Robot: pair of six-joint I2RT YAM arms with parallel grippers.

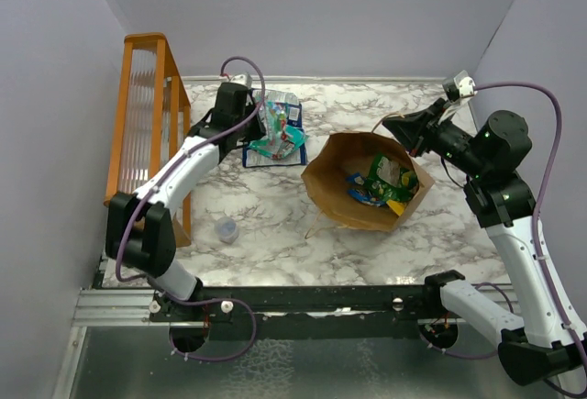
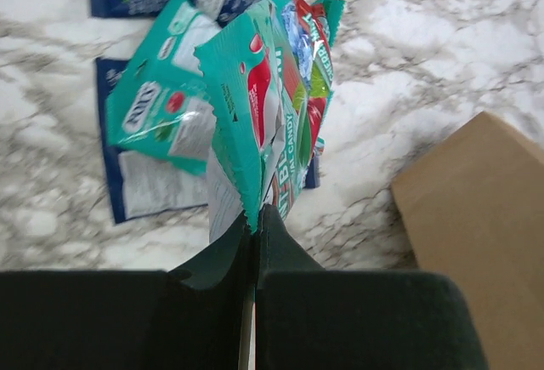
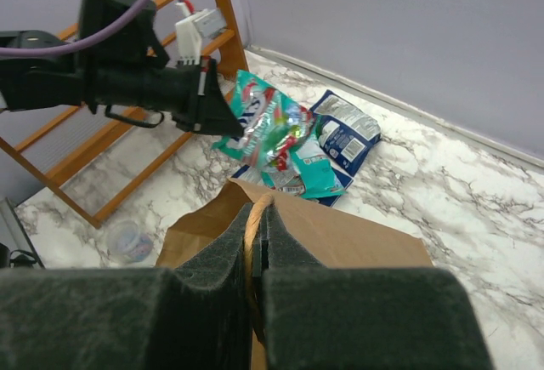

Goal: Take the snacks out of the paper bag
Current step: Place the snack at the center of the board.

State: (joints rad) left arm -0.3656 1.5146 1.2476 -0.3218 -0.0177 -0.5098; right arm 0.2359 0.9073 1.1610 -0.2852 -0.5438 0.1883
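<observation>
The brown paper bag [image 1: 348,193] lies open on the marble table [image 1: 275,225], with several snacks [image 1: 381,183] inside. My right gripper [image 1: 393,129] is shut on the bag's twisted handle [image 3: 252,242] at the back rim. My left gripper [image 1: 260,120] is shut on a teal-green packet [image 2: 255,123] and holds it above other packets lying on the table: a teal one [image 2: 161,111] and dark blue ones [image 2: 140,191]. In the right wrist view the held packet [image 3: 272,128] hangs from the left gripper just behind the bag [image 3: 340,234].
An orange wooden rack [image 1: 147,115] stands along the left wall. A small clear round cap [image 1: 226,229] lies on the table near the left front. Grey walls close in the back and sides.
</observation>
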